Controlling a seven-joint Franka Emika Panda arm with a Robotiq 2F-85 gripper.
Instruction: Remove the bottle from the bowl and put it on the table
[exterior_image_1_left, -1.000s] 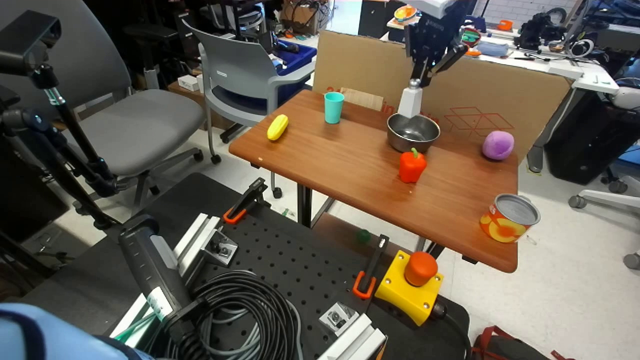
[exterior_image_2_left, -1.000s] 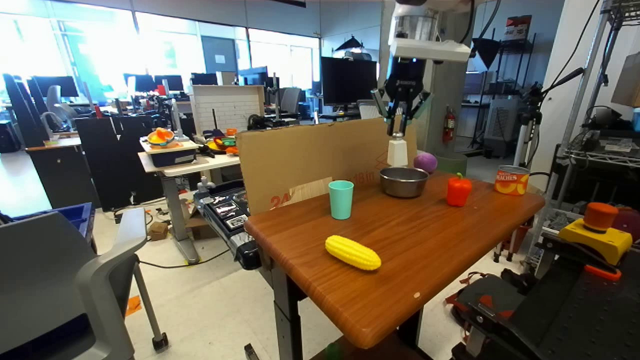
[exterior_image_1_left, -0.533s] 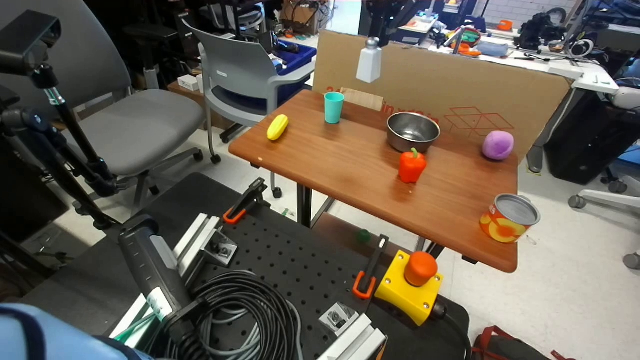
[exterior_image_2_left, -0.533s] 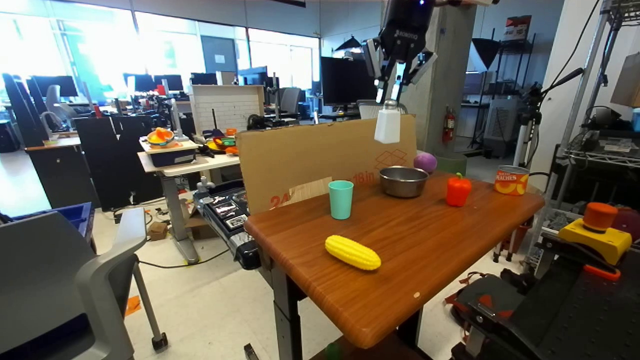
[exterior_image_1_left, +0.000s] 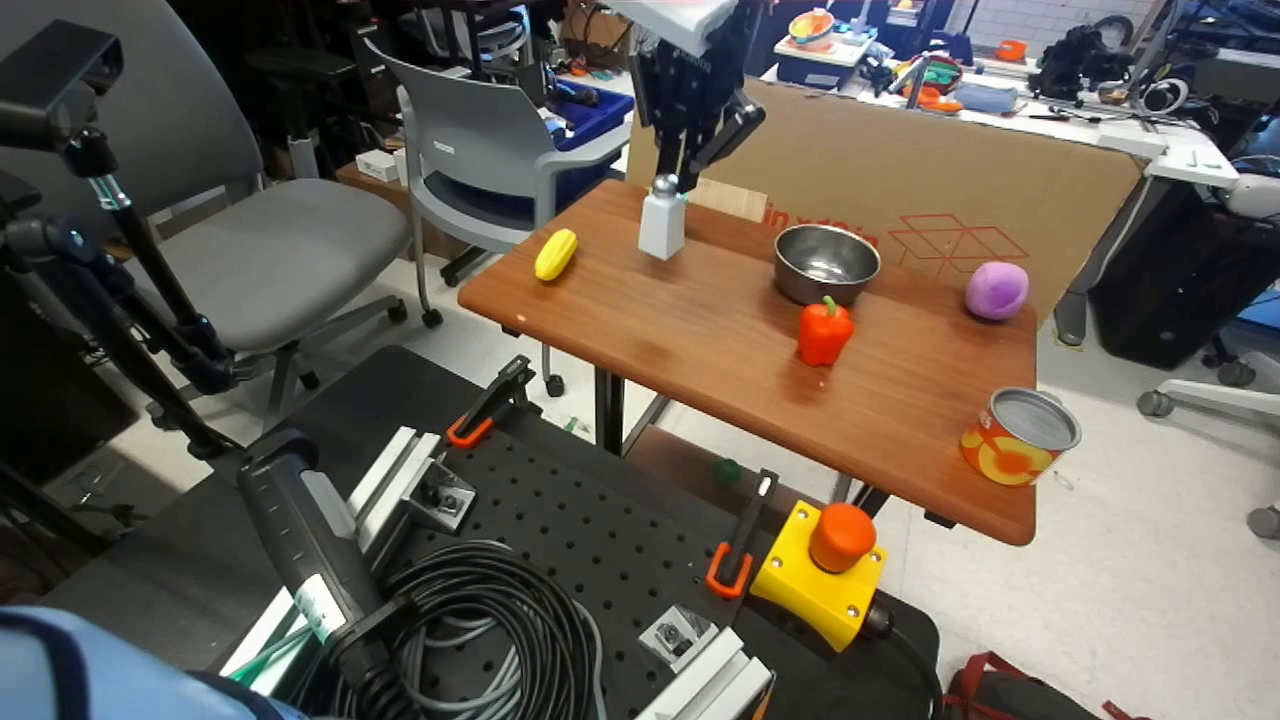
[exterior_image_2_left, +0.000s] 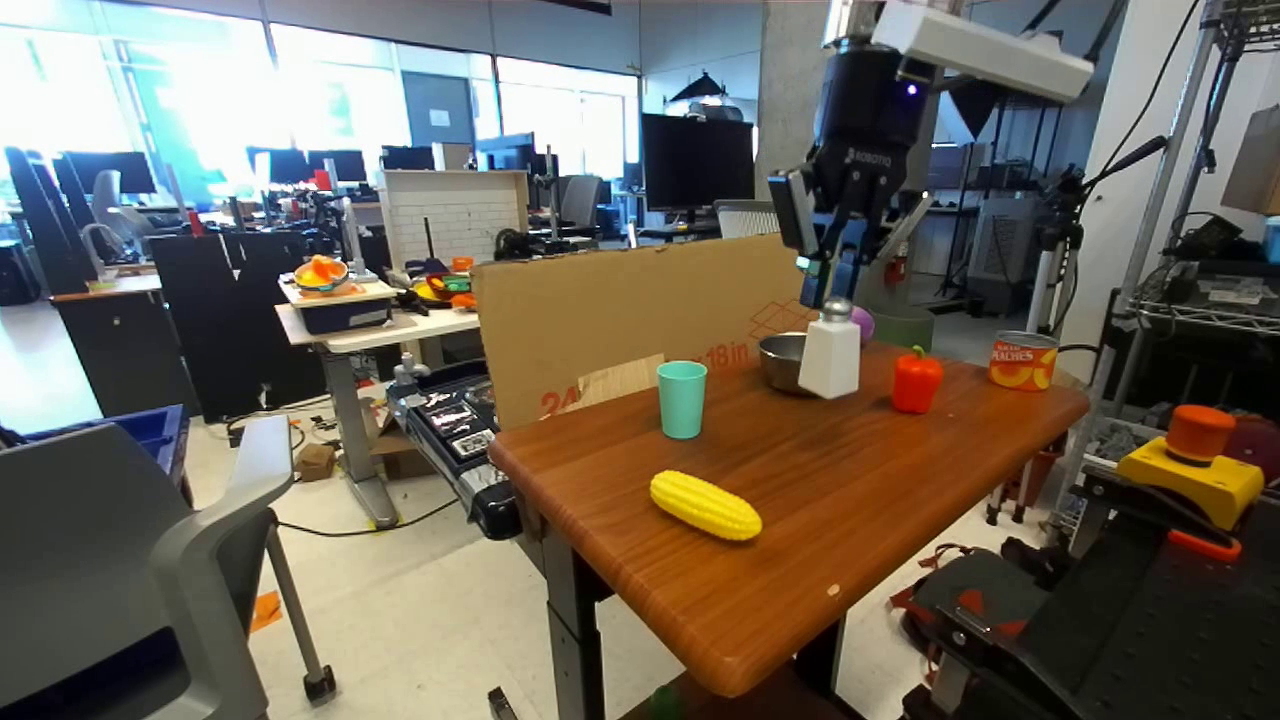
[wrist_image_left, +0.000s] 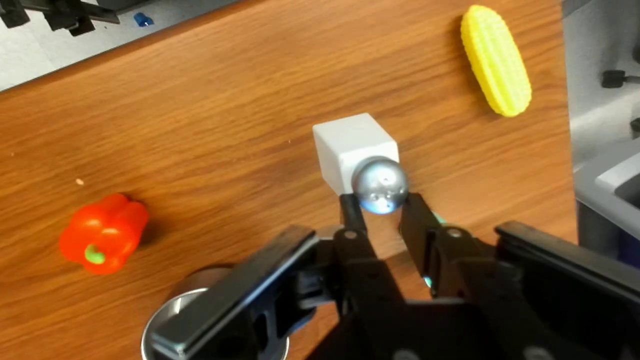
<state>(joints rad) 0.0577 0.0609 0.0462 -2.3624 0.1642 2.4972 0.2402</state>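
At 2 o'clock in your wrist view, ridged yellow corn (wrist_image_left: 495, 60) is lying on the grained brown wooden table (wrist_image_left: 225, 100); a glossy red pepper (wrist_image_left: 104, 233) is resting at 8 o'clock, and the round metal bowl (wrist_image_left: 170, 309) is gleaming at 7, partly hidden by the gripper (wrist_image_left: 380, 206). Your bottle (wrist_image_left: 352, 140), white, smooth and flat-sided, is showing a domed silver cap (wrist_image_left: 380, 180). The fingers (wrist_image_left: 351, 212) are clasping it at the cap.

In an exterior view, a flat cardboard sheet (exterior_image_1_left: 1000, 190) is standing at the table's far edge. You are holding the bottle, slightly tilted, above the table, with the bowl sitting apart from it between 3 and 4 o'clock. The gripper is pointing down toward 6 o'clock.

In an exterior view, a smooth, tapered turquoise cup (exterior_image_2_left: 682, 400) is standing at 8 o'clock from the bottle, which is hiding part of the bowl.
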